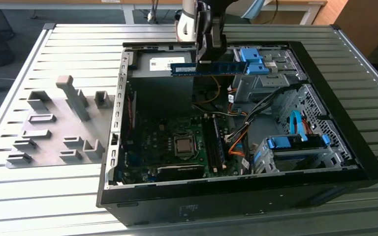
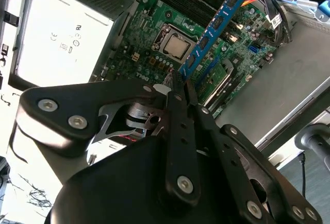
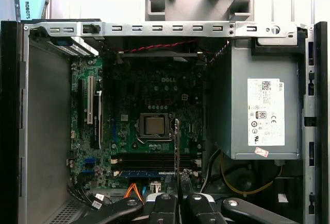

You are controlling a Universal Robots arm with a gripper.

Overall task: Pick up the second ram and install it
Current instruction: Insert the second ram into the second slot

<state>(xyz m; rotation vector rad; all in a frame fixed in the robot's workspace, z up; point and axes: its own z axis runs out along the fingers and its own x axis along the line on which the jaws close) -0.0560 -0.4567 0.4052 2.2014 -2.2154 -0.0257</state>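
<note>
From where I stand, the gripper (image 1: 210,59) hangs at the upper middle of the exterior view, over the open computer case (image 1: 175,196). It is clamped tight on the second ram (image 1: 208,68), which sits level in the air between the power supply (image 1: 159,61) and the blue drive latches (image 1: 251,61). In the second wrist view the stick (image 2: 216,20) juts out from the pinch, held clear above the motherboard (image 2: 149,26) and its processor socket (image 2: 178,46).

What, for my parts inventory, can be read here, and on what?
Label on the power supply: symbols and fine print, too small to read.
Sticker on the second ram: too small to read.
Motherboard: white brand lettering, left unquoted.
</note>
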